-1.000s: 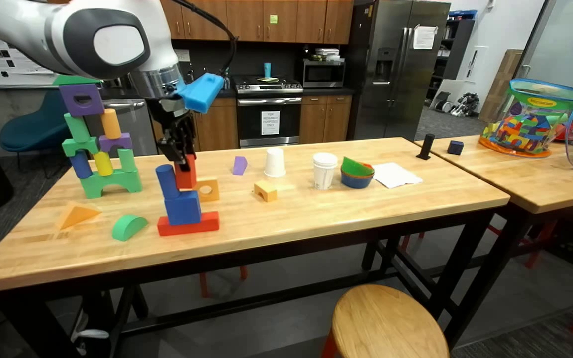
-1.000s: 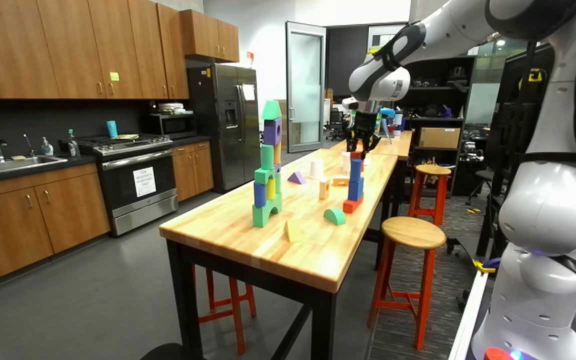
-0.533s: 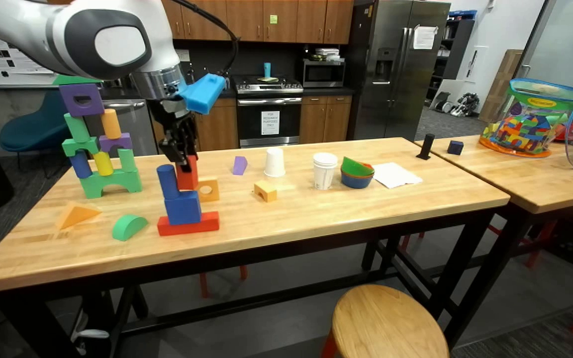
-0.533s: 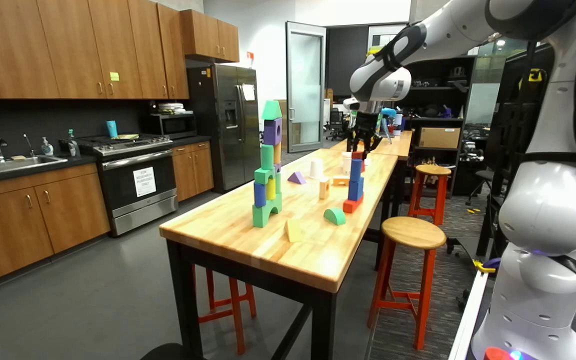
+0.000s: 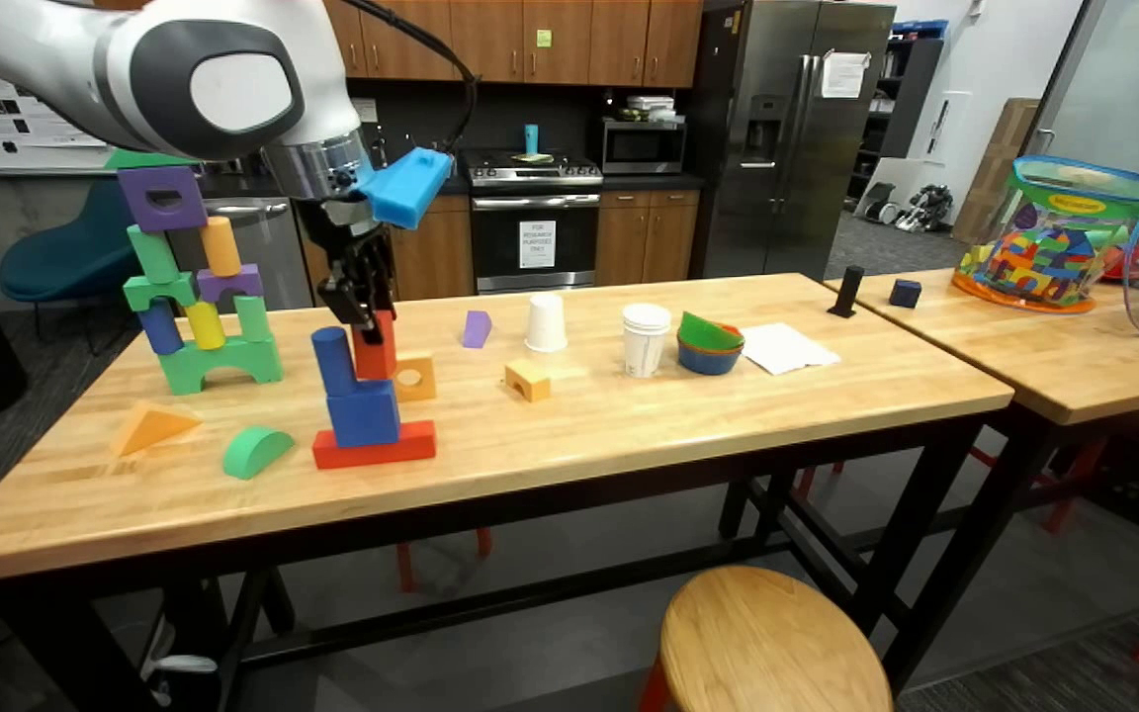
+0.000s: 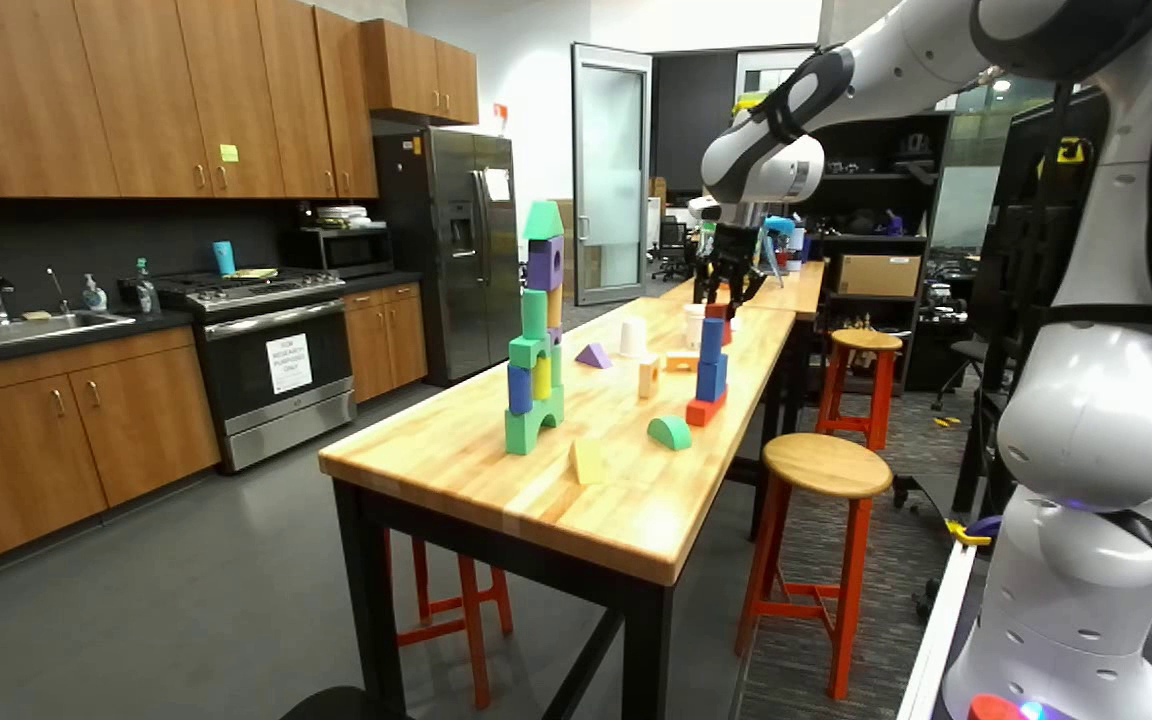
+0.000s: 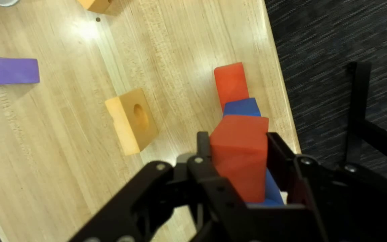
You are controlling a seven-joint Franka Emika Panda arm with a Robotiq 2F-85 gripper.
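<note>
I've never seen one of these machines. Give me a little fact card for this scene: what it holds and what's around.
Holding: black gripper, shut on a red block
Below the red block: a blue block; whether they touch, I cannot tell
Beside the red block: a blue cylinder, standing on the blue block
Lowest: a long red block under the blue block, on the wooden table
Nearby: an orange block with a hole, a green half-round block
Elsewhere: a taller tower of many-coloured blocks, an upside-down white cup

Wooden table (image 5: 609, 430), red bar block (image 5: 377, 457) near one edge, green half-round (image 5: 256, 453), orange wedge (image 5: 156, 428); upturned cup (image 5: 546, 323), white paper (image 5: 789, 348)
</note>
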